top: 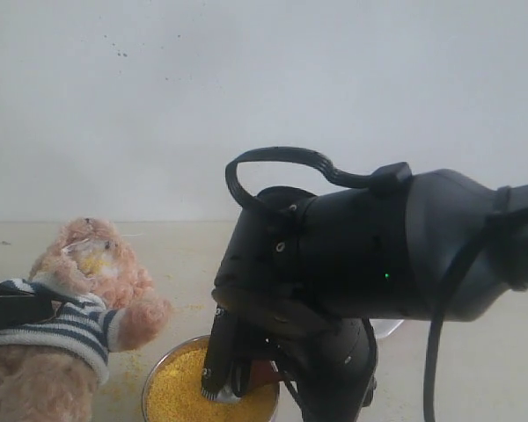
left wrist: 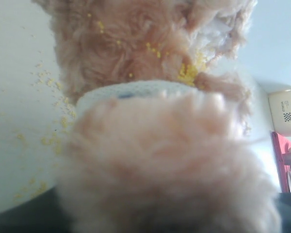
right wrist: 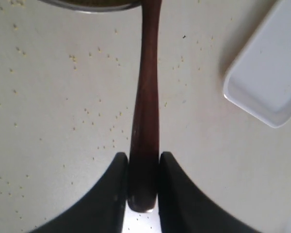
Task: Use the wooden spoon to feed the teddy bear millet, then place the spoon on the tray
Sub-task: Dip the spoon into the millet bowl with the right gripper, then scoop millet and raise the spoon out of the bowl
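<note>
About a third of the exterior view is filled by the right arm, bent down over the metal bowl (top: 150, 391). Just beside the bowl, on the left arm's side, the teddy bear (top: 88, 281) is propped half upright. The left gripper (top: 9, 309) is seen across its striped shirt, and it is clamped on the bear. The tray (right wrist: 266, 73) lies near the bowl on the side away from the bear, and the part shown is bare.

The bowl is heaped with millet (top: 180, 396). The wooden spoon (right wrist: 148, 97) is pinched at its handle end by the right gripper (right wrist: 143, 158). Its long axis runs straight from the jaws to the bowl's rim, where its scoop is hidden. A lift and a carry towards the bear are judged to be called for next. Stray grains (left wrist: 189, 73) are stuck to the muzzle.
</note>
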Motion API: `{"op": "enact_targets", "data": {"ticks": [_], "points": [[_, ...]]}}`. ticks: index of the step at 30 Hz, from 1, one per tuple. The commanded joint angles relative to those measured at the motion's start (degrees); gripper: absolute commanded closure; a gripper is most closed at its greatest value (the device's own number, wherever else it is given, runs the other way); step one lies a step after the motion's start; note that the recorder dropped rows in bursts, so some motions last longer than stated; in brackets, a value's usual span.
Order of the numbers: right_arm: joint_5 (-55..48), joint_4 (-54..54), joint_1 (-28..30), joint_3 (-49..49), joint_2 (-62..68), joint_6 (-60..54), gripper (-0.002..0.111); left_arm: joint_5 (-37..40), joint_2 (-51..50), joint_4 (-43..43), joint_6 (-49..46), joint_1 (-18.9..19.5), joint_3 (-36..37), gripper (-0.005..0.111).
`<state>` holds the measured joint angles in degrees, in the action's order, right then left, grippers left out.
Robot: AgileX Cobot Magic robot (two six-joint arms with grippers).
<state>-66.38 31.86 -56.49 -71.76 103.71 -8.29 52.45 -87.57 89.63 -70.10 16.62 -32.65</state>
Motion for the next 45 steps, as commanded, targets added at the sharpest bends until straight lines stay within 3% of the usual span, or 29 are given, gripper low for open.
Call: {"op": "enact_targets", "data": {"ticks": [1, 13, 21, 34, 41, 45], "points": [[0.48, -0.37, 0.00, -0.03, -0.93, 0.47, 0.109, 0.86, 0.27, 0.88, -0.46, 0.20, 0.12, 0.103], [0.61, 3.76, -4.09, -0.03, -1.28, 2.87, 0.109, 0.88, 0.27, 0.99, -1.45, 0.20, 0.12, 0.103], [-3.55, 4.80, -4.20, -0.03, -1.44, 4.34, 0.109, 0.88, 0.27, 0.75, -1.57, 0.20, 0.12, 0.103], [-0.80, 5.19, -4.51, -0.03, -1.87, 6.43, 0.109, 0.88, 0.27, -0.11, -1.57, 0.20, 0.12, 0.103], [0.23, 2.10, 2.21, -0.26, -1.90, 2.63, 0.109, 0.88, 0.27, -0.11, -1.57, 0.20, 0.12, 0.103], [4.81, -9.53, 7.35, -0.26, -1.90, -3.90, 0.109, 0.88, 0.27, -0.11, -1.57, 0.20, 0.12, 0.103]]}}
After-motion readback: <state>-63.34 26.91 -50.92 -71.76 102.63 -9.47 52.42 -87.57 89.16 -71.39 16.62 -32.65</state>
